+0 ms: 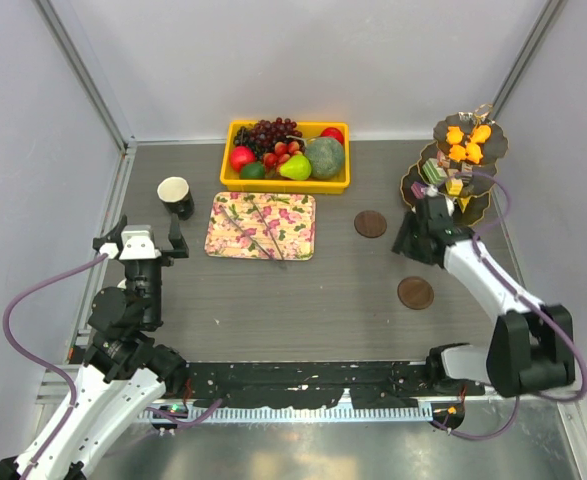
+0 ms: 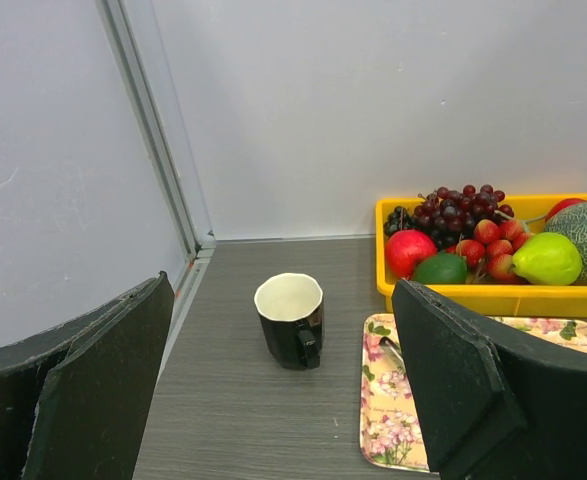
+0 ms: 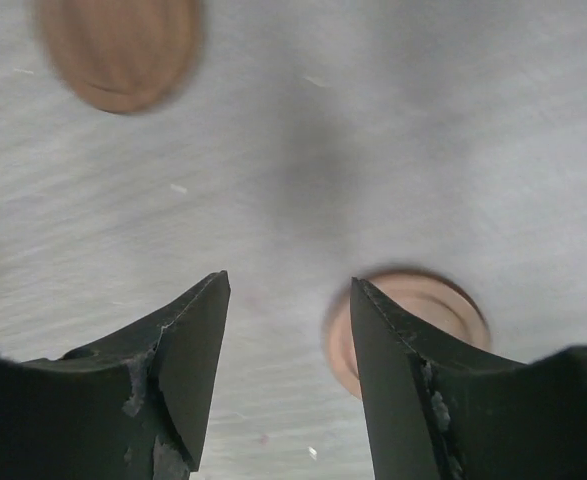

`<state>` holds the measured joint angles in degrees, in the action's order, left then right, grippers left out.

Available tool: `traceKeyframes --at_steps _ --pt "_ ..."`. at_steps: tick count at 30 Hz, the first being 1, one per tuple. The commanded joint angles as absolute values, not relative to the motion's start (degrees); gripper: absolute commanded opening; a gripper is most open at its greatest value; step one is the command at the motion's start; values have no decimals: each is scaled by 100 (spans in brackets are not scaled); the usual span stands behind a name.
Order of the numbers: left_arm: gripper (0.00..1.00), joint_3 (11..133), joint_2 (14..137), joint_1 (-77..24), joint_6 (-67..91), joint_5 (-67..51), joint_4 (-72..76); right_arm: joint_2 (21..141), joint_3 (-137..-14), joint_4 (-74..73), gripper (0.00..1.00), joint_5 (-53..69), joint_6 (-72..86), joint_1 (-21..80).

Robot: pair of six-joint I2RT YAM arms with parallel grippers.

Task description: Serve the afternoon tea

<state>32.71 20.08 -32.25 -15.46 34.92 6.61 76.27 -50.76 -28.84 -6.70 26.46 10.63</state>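
A black cup [image 1: 176, 196] with a pale inside stands upright at the back left. My left gripper [image 1: 145, 232] sits just short of it and is wide open. In the left wrist view the cup [image 2: 291, 318] stands beyond the gripper [image 2: 283, 286], its handle turned toward me. The dark gold-rimmed three-tier stand [image 1: 460, 168] at the back right carries orange pastries [image 1: 466, 140] on top and multicoloured cake pieces [image 1: 443, 172] on the tier below. My right gripper [image 1: 408, 243] hovers left of the stand's base. In the right wrist view it [image 3: 288, 285] is open with only bare table between its fingers.
Two round brown coasters [image 1: 370, 223] [image 1: 415, 292] lie on the table, blurred in the right wrist view [image 3: 118, 50] [image 3: 443, 300]. A floral rectangular tray [image 1: 261, 226] lies right of the cup. A yellow bin [image 1: 286, 183] of fruit stands at the back. Grey walls enclose both sides.
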Motion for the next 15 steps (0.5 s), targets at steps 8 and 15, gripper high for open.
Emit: traceKeyframes --at_steps 8,15 --pt "99 3305 1978 -3243 -1503 3524 870 5722 -2963 -3357 46 -721 3489 -562" --pt "99 3305 1978 -3243 -1503 3516 870 6002 -2532 -2787 40 -195 3928 -633"
